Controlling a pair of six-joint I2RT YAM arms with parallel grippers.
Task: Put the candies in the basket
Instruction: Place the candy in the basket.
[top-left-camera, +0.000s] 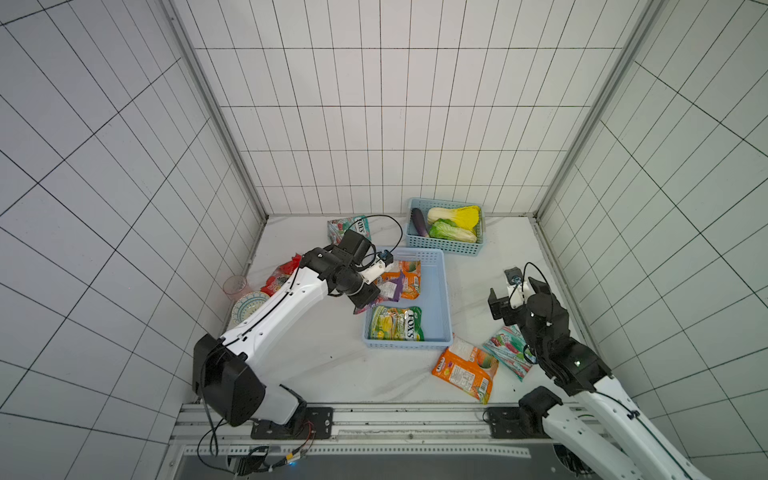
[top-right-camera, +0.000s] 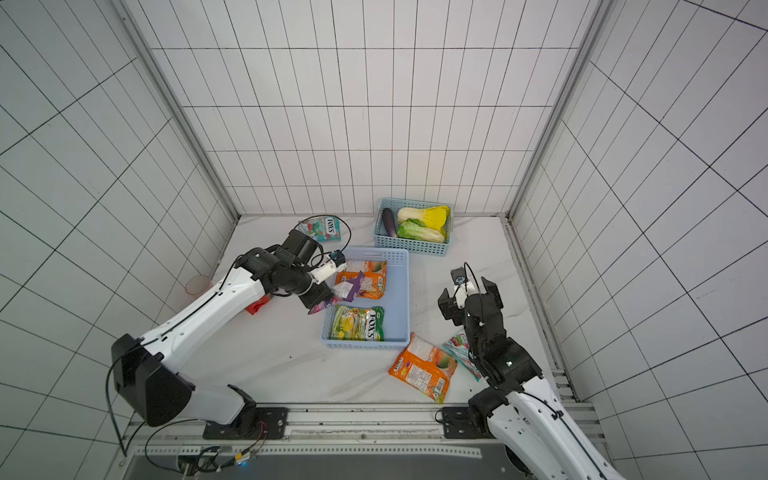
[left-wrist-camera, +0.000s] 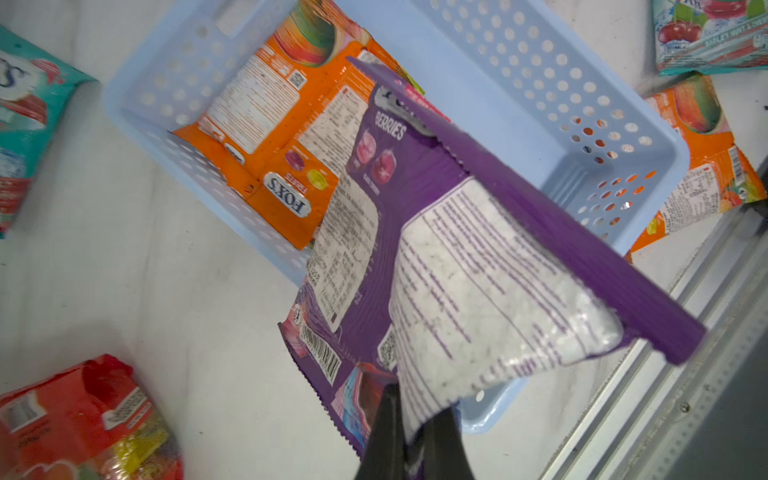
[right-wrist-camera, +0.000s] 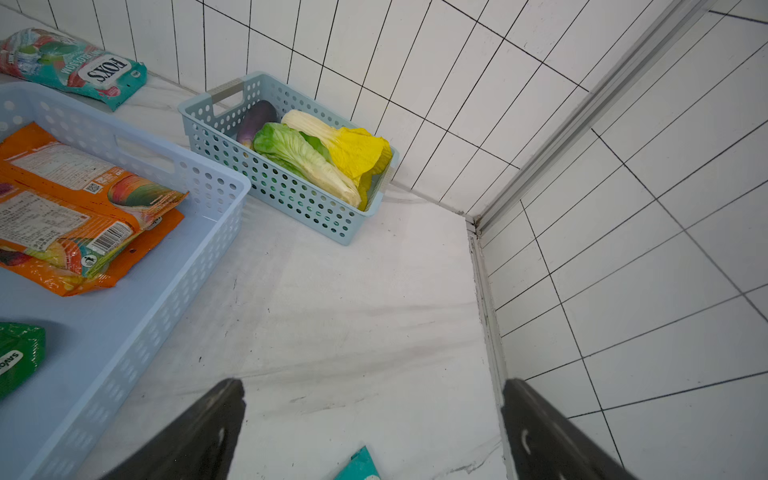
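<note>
Purple bag (left-wrist-camera: 436, 249) hangs pinched in the left gripper (left-wrist-camera: 409, 436) across the left rim of the basket (top-left-camera: 437, 299), over orange bags (left-wrist-camera: 266, 137) inside. Right gripper (right-wrist-camera: 372, 386) stands wide and empty above bare table (right-wrist-camera: 353, 291) between basket and tiled wall (right-wrist-camera: 623, 249).

White marbled tabletop (top-left-camera: 332, 365) bearing a pale-blue basket (top-left-camera: 435, 299), a smaller teal basket (top-left-camera: 446, 246), a back teal bag (top-left-camera: 347, 227), a red bag (top-left-camera: 279, 279), an orange bag (top-left-camera: 465, 368) beside a front teal bag (top-left-camera: 507, 347), a pink cup (top-left-camera: 235, 285) and a patterned plate (top-left-camera: 248, 305).
</note>
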